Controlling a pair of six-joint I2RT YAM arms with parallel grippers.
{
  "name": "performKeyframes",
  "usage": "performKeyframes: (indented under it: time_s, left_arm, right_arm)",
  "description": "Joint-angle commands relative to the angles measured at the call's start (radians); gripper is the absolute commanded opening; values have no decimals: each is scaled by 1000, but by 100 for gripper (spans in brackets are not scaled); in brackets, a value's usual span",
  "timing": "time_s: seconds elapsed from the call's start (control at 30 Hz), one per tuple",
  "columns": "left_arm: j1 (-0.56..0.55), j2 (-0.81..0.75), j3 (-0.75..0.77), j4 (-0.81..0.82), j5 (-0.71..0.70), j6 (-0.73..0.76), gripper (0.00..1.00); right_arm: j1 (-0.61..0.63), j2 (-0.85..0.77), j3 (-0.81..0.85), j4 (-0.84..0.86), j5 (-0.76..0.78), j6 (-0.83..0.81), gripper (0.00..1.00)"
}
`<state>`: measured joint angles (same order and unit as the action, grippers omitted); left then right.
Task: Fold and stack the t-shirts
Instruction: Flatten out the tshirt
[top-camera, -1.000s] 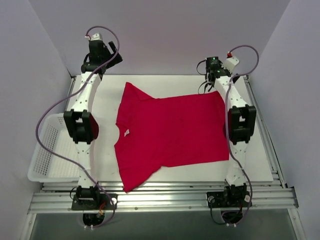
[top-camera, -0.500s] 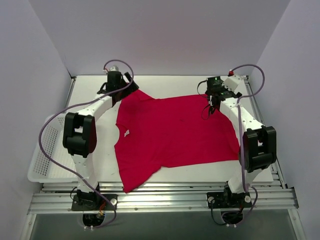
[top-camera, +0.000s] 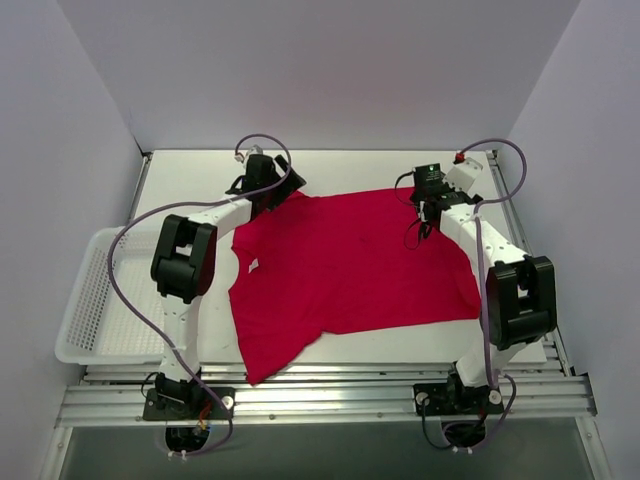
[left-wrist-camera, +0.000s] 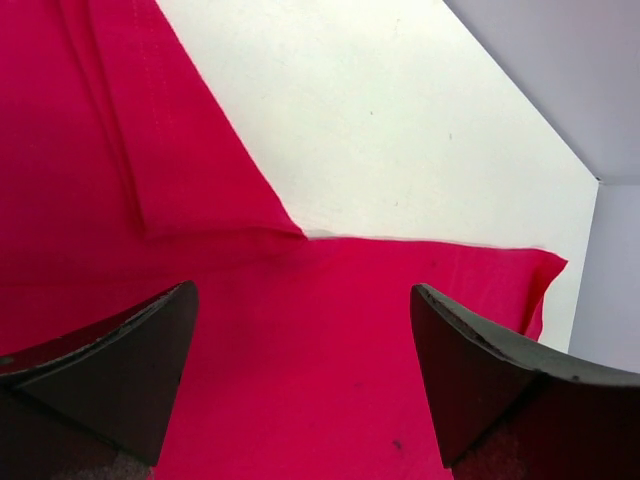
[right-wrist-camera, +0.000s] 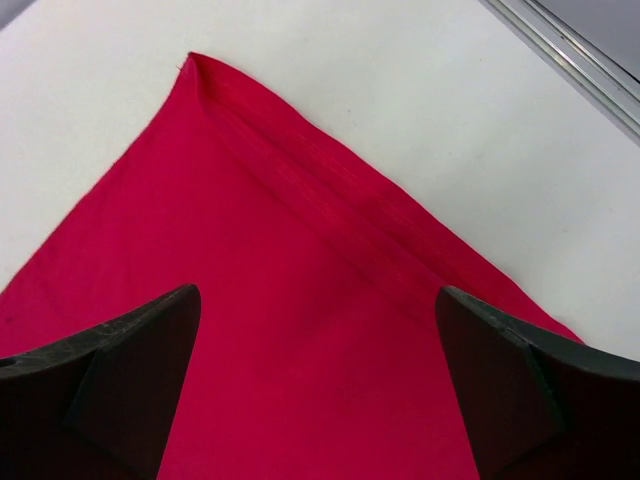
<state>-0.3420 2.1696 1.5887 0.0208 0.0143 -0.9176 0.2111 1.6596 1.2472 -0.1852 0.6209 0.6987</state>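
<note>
- Top external view: you had the red t-shirt (top-camera: 350, 270) spread flat on the white table (top-camera: 340, 165). Its collar and white neck tag (top-camera: 253, 266) faced the left arm, and its hem faced the right arm.
- In that view, your left gripper (top-camera: 272, 188) hung over the far sleeve (top-camera: 270, 205), at the shirt's far-left corner. Your right gripper (top-camera: 425, 215) hung over the far corner of the hem.
- A white mesh basket (top-camera: 95, 300) sat at the table's left edge, beside the left arm and apart from the t-shirt.
- Left wrist view: your left gripper (left-wrist-camera: 302, 300) had its fingers (left-wrist-camera: 120, 370) spread wide, with nothing clamped between them.
- Red t-shirt (left-wrist-camera: 330, 350) cloth filled the space below and between those fingers. The sleeve (left-wrist-camera: 180, 160) ran up to the left and met the shirt's far edge just ahead of the gap, with bare table (left-wrist-camera: 400, 130) beyond.
- You could not tell from this view whether the fingertips touched the cloth.
- Right wrist view: your right gripper (right-wrist-camera: 318, 300) also had its fingers (right-wrist-camera: 110, 380) far apart, gripping nothing.
- The t-shirt (right-wrist-camera: 280, 220) lay under and between them. Its hem corner pointed away ahead of the gap, with white table (right-wrist-camera: 400, 100) on either side of it.
- A metal rail (right-wrist-camera: 570, 50) crossed the upper right of that view, well apart from the cloth.
</note>
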Motion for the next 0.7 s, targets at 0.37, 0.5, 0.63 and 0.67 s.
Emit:
performKeyframes:
  time_s: [0.37, 0.5, 0.63, 0.67]
  left_arm:
    - [-2, 6, -10, 97, -85, -75, 91]
    - [0, 7, -30, 82, -119, -109, 90]
    - [0, 6, -53, 94, -146, -136, 90]
    - [1, 10, -52, 96, -152, -139, 90]
  right_arm:
    - [5, -23, -28, -11, 16, -24, 100]
    - [5, -21, -32, -8, 17, -25, 100]
    - [5, -18, -35, -8, 17, -25, 100]
    - [5, -17, -35, -7, 16, -25, 100]
